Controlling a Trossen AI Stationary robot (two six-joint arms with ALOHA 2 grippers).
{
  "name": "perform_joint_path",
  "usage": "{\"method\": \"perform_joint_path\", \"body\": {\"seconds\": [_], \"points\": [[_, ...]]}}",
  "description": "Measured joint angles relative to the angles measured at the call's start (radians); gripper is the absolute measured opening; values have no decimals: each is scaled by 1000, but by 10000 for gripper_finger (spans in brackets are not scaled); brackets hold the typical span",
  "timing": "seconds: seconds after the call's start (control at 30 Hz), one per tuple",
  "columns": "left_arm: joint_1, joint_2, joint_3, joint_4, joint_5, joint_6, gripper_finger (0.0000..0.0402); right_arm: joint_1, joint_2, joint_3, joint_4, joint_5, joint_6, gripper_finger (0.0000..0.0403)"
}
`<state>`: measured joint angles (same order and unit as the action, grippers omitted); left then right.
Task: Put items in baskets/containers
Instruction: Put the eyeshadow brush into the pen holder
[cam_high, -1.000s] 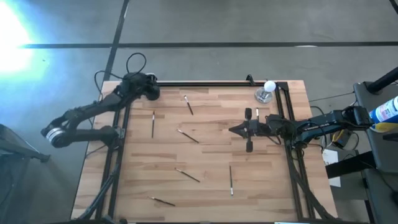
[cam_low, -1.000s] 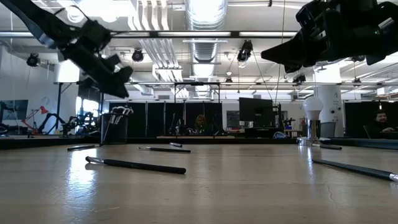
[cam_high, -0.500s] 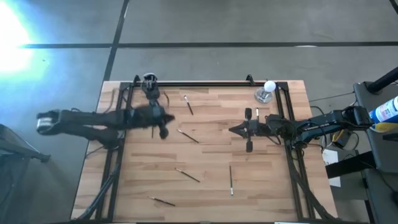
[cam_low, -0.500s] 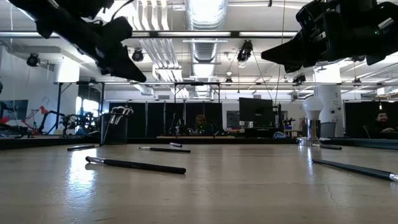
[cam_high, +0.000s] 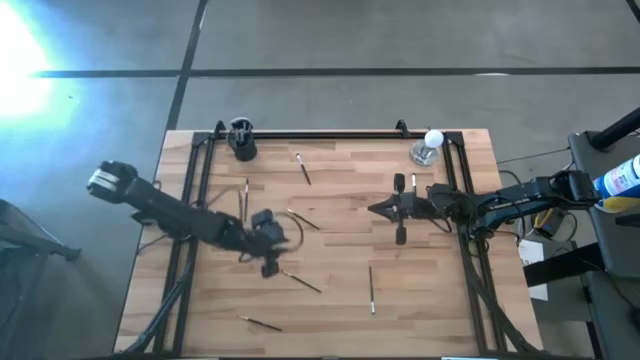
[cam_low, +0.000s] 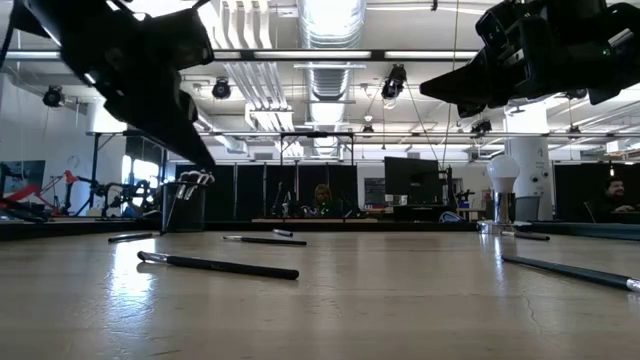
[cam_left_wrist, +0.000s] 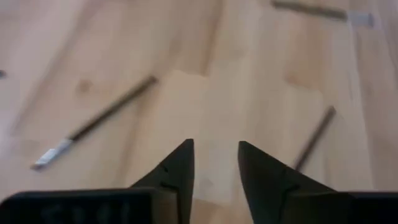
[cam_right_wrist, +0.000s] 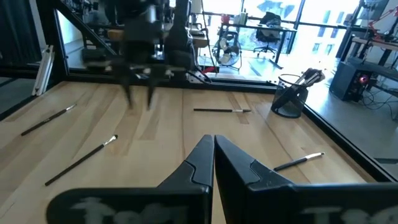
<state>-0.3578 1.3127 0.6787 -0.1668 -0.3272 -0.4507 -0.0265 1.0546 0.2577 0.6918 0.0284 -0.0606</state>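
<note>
- In the high view the left gripper (cam_high: 268, 250) is smeared; its fingers cannot be made out there.
- In the left wrist view a brush (cam_left_wrist: 93, 122) at mid left is blurred; another (cam_left_wrist: 323, 12) lies at the top edge.
- In the low view the right gripper (cam_low: 455, 92) is only a dark silhouette at upper right, cut by the frame's edge.
- In the right wrist view the brushes in the black cup (cam_right_wrist: 290, 99) are too small to count.

Left arm (cam_high: 170, 212): reaching from the table's left edge diagonally toward the middle, low over the wood. Left gripper (cam_left_wrist: 216, 163): pointing downward at the tabletop, fingers standing apart with a clear gap, holding nothing. Right arm (cam_high: 510, 203): extending inward from the right edge, hanging level above the table. Right gripper (cam_right_wrist: 214, 148): fingers pressing together tip to tip, carrying nothing.
</note>
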Motion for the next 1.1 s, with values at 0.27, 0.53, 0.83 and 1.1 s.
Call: {"method": "perform_joint_path", "body": {"seconds": [0.27,0.53,0.83,1.1], "points": [[-136,184,121,-88,3,59,151,0,0,0,0,-1,1,8],[-154,247,120,-150,4,27,151,0,-1,0,0,-2,1,8],[-155,299,119,-155,15,55,151,0,-1,0,0,-2,0,8],[-157,344,120,-123,15,56,88,0,-1,0,-1,-2,0,8]]}}
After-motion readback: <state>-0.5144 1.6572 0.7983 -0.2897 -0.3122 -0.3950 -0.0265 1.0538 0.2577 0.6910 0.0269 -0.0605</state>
